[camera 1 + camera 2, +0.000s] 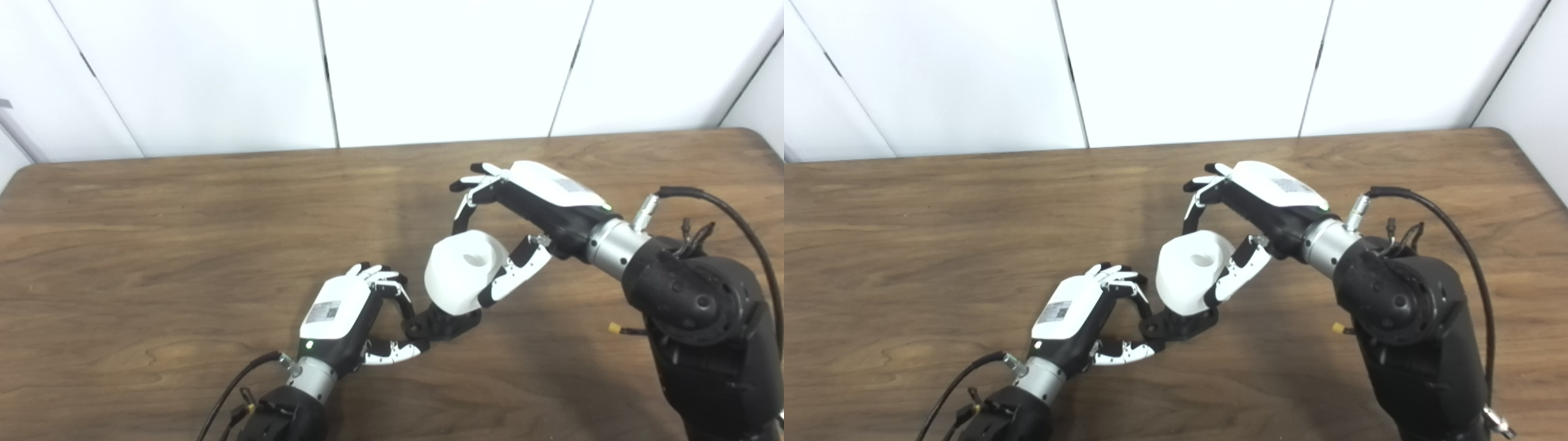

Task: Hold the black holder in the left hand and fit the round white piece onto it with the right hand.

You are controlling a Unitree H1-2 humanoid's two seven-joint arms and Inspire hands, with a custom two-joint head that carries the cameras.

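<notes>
Two hands meeting mid-counter right now: my left hand [349, 306] is closed around one end of the small black plastic holder [442, 323], pinning it low on the brown wooden counter [153, 245] so the free end stays exposed for the fit. My right hand [514, 220] grips the round white piece [460, 271] between thumb and fingers, tilted, bore facing up toward me, its lower edge touching or just over the holder; I can't tell whether it's seated. I'd judge that tilt needs squaring off first. Nothing else sits nearby; only my own fingertips [497, 288] under the piece crowd the joint.
</notes>
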